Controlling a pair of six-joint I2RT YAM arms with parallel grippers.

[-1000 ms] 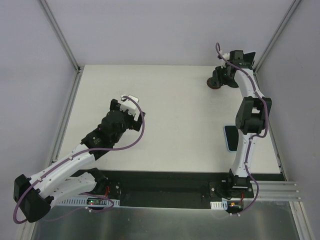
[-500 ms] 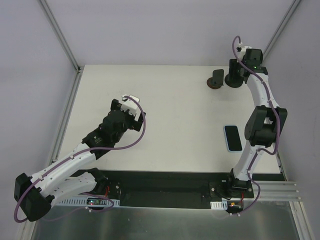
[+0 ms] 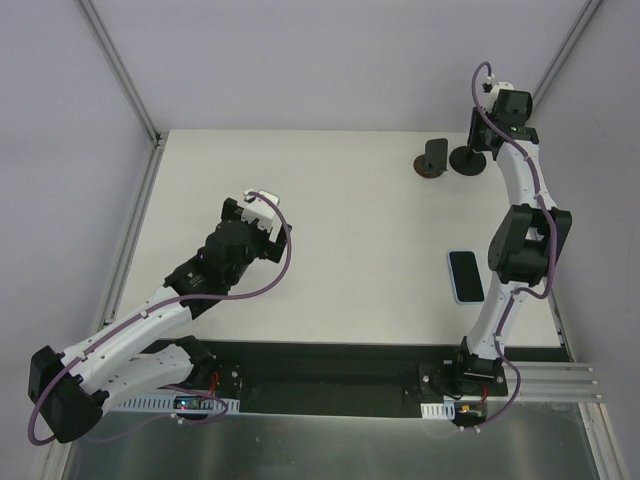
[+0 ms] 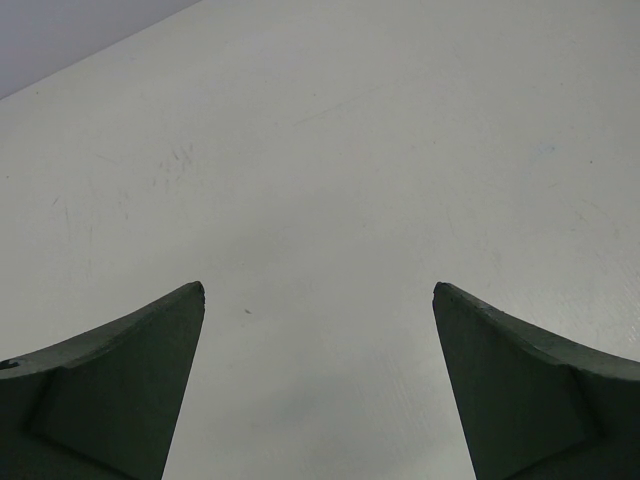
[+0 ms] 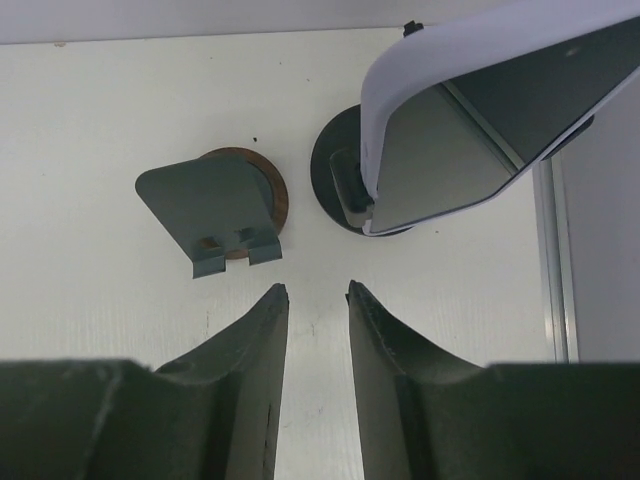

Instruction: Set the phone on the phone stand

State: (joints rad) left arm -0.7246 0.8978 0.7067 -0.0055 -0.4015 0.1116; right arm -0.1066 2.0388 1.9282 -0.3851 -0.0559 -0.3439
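The phone (image 3: 466, 276), black screen in a light blue case, lies flat on the table at the right, beside my right arm. The phone stand (image 3: 433, 158) is at the far right back; the right wrist view shows its round brown base and slanted grey plate (image 5: 212, 213), with nothing on it. My right gripper (image 3: 476, 140) hovers just right of the stand. Its fingers (image 5: 316, 292) stand a narrow gap apart, hold nothing, and end short of the stand. My left gripper (image 3: 262, 205) is wide open (image 4: 318, 290) over bare table at centre left.
A black round base (image 3: 468, 160) stands just right of the stand. In the right wrist view it carries a white-rimmed dark panel (image 5: 470, 120). The enclosure's metal rail (image 3: 530, 90) and wall run close behind the right gripper.
My right gripper has come off the phone stand and moved back and right. The right elbow swung right and uncovered the phone. The left arm has not moved.
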